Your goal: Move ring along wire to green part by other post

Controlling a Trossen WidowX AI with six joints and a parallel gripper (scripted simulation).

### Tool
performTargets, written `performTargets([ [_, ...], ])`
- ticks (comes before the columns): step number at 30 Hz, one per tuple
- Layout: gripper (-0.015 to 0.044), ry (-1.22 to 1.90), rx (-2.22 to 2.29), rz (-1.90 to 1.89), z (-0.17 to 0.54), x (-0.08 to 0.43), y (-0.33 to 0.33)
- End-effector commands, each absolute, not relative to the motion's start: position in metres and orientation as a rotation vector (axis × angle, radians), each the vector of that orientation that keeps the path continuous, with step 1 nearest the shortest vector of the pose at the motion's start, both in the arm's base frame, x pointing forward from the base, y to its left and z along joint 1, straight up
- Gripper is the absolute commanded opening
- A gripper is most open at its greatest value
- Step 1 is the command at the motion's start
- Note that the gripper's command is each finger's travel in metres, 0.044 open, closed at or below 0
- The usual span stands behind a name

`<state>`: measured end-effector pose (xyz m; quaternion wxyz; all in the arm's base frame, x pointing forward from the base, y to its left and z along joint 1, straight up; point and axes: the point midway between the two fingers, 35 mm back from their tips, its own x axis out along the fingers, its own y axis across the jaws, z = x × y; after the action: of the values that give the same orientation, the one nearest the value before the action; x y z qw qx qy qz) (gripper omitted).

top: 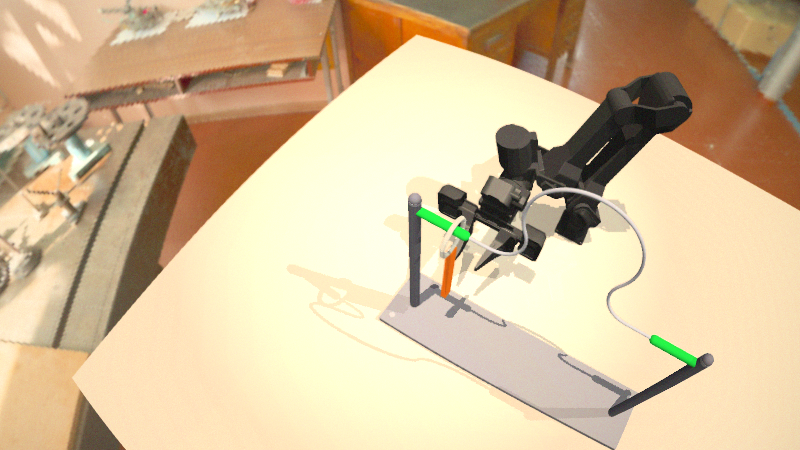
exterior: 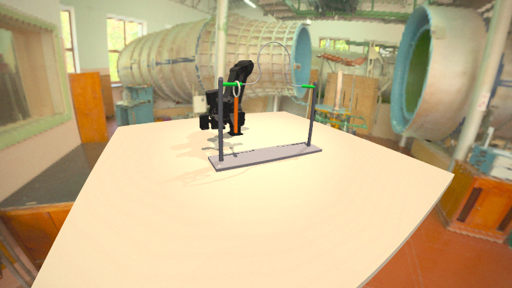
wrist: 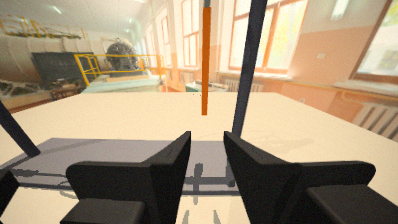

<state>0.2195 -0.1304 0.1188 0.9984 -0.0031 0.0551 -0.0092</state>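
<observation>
The pale ring hangs around the green part beside one post. Its orange handle points down. My gripper is partly open and empty, on the robot's side of the wire. In the wrist view the handle stands beyond the fingertips, its lower end just above the gap. In the exterior view the fingertips are hard to make out. The far green part bears nothing.
The thin grey wire arches between the green parts; in the top view it crosses in front of the gripper's body. The other post stands at the far end of the grey base.
</observation>
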Motion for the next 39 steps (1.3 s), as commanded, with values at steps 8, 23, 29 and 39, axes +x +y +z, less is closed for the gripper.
performTargets([
  [8, 0.0160, 0.079, -0.012, -0.024, 0.133, 0.231, -0.131],
  [23, 0.0160, 0.080, -0.013, -0.024, 0.133, 0.252, -0.134],
  [29, 0.0160, 0.080, -0.013, -0.024, 0.133, 0.261, -0.135],
  [39, 0.0160, 0.078, -0.013, -0.024, 0.132, 0.276, -0.135],
])
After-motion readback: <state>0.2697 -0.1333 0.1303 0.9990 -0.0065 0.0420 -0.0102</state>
